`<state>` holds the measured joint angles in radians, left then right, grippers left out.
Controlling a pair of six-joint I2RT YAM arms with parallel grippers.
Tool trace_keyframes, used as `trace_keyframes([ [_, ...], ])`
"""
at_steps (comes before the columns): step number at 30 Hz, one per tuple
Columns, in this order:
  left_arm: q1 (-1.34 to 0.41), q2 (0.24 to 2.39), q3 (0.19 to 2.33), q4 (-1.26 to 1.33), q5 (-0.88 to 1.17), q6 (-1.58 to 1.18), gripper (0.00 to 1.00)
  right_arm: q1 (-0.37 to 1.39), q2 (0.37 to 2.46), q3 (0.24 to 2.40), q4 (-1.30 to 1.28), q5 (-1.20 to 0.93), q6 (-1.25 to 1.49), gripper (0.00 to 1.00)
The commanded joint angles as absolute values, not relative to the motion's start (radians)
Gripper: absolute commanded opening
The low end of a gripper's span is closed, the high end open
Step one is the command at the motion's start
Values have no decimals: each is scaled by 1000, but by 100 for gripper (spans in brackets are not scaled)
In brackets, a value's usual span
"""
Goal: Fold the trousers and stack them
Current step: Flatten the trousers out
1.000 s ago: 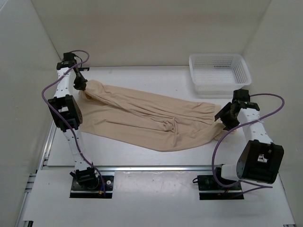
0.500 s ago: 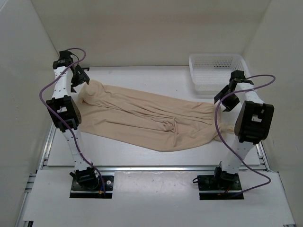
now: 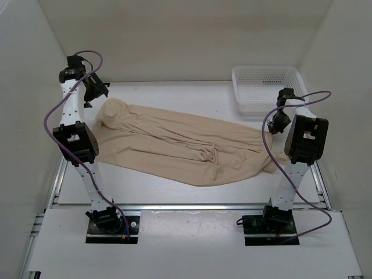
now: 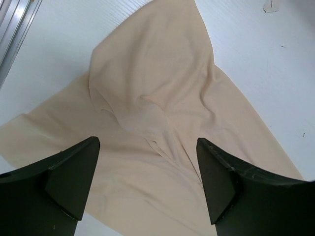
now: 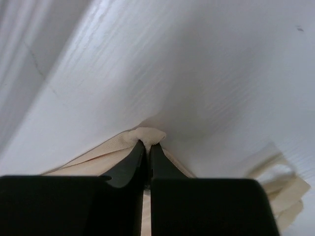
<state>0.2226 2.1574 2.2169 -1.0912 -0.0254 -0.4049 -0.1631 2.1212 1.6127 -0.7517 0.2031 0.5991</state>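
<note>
A small bunch of the long, wrinkled beige cloth trousers is pinched between the pressed-together fingers of the right gripper. The left gripper is held spread wide above the trousers' other end. The trousers are laid slantwise across the white table, one end near the white plastic mesh basket.

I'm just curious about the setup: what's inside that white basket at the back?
Nothing visible: the white mesh basket shows a bare floor. The right arm hides part of its near right side.
</note>
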Motion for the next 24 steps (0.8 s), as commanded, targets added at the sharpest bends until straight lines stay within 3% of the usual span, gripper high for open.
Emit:
trace_keyframes([
  [1,224,2079,2220,-1089,-15,-385,91,-167,2039,1593,-784,363,661,0],
  [6,224,2079,2220,-1089,20,-385,91,-167,1887,1528,-746,511,704,0],
  [11,195,2103,2253,-1098,54,-365,91,-176,2003,1704,-820,557,669,0],
  [13,166,2128,2282,-1109,67,-353,91,-176,2055,1739,-845,557,669,14],
  [14,155,2137,2283,-1121,58,-339,91,-176,2056,1740,-854,557,682,29],
  [17,109,2199,2319,-1147,32,-307,93,-176,1999,1674,-826,534,703,59],
  [19,100,2239,2368,-1164,3,-307,93,-176,1935,1643,-816,520,713,65],
  [22,81,2313,2404,-1189,3,-333,93,-164,1843,1576,-816,520,713,65],
  [24,72,2335,2386,-1174,12,-333,90,-146,1775,1511,-807,520,713,58],
])
